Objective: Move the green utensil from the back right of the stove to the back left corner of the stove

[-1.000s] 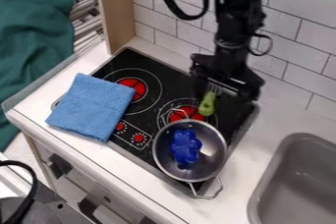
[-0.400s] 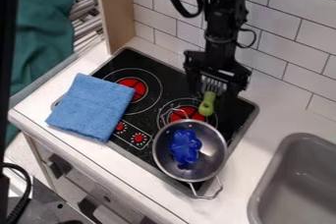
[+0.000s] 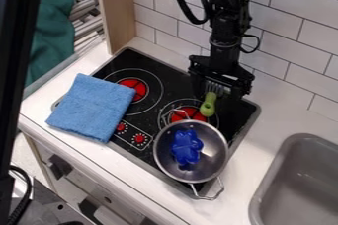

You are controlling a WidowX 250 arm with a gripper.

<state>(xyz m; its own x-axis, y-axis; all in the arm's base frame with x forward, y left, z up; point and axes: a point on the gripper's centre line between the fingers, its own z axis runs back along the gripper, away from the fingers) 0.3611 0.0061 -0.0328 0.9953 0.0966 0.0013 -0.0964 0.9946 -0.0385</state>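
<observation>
The black gripper (image 3: 219,91) hangs at the back right of the stove, its two fingers apart. Between and just below them lies a fork with a green handle (image 3: 208,105) and grey tines pointing toward the wall; whether the fingers touch it I cannot tell. In front of the handle, a metal pan (image 3: 166,157) stands at the stove's front right, partly over the right burner. A blue toy (image 3: 186,146) lies inside the pan. A folded blue cloth (image 3: 92,106) covers the stove's left front corner and part of the counter.
The black stove top (image 3: 173,82) has two red burners and two red knobs. A grey sink (image 3: 300,184) is at the lower right. A tiled wall (image 3: 297,36) rises behind, with a wooden panel (image 3: 116,12) at the back left.
The gripper has shifted left over the fork, then slightly back to the right. The fork, pan, toy and blue cloth keep their places. A dark upright shape has come in along the left edge.
</observation>
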